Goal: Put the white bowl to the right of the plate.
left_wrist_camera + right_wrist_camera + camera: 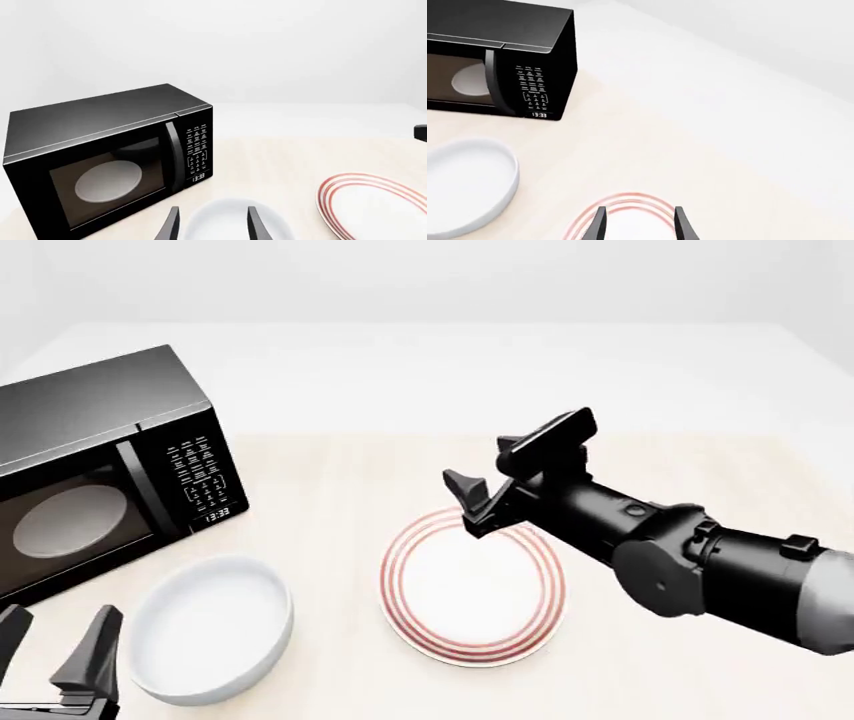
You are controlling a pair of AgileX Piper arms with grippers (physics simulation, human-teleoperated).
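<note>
At lower left of the front frame the white bowl (211,628) sits left of the plate (473,586), untouched; left gripper (54,655) spread wide just beside it, right gripper (483,502) parted, empty, above the plate: pinch the near rim squarely.

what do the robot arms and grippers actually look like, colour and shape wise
Both are matte black all over. The right arm is a thick rounded tube with bulging joints, a small clip-like tab on top, and a boxy block behind its gripper. The right gripper and left gripper each have two flat, wedge-shaped fingers tapering to points. No cables, labels or markings show.
</note>
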